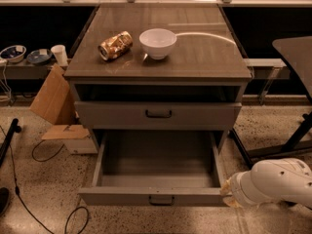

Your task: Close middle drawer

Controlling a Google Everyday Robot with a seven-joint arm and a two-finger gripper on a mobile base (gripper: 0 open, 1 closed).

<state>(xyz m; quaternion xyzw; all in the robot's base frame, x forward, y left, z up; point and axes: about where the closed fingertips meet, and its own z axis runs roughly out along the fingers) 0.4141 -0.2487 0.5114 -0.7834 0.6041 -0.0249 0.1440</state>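
Camera view: one middle drawer point(156, 165) stands pulled out and open, with one small handle point(161, 200) at the centre of its front edge. One gripper point(229, 193) sits at the drawer's front right corner, touching it or just beside it; I cannot tell whether it is open or closed. One white arm point(275, 182) reaches in low from the right, roughly level. Behind is one closed drawer point(122, 115). On the cabinet top point(204, 57) one crushed can point(115, 45) lies toward the left edge, and one white bowl point(157, 43) sits near the centre.
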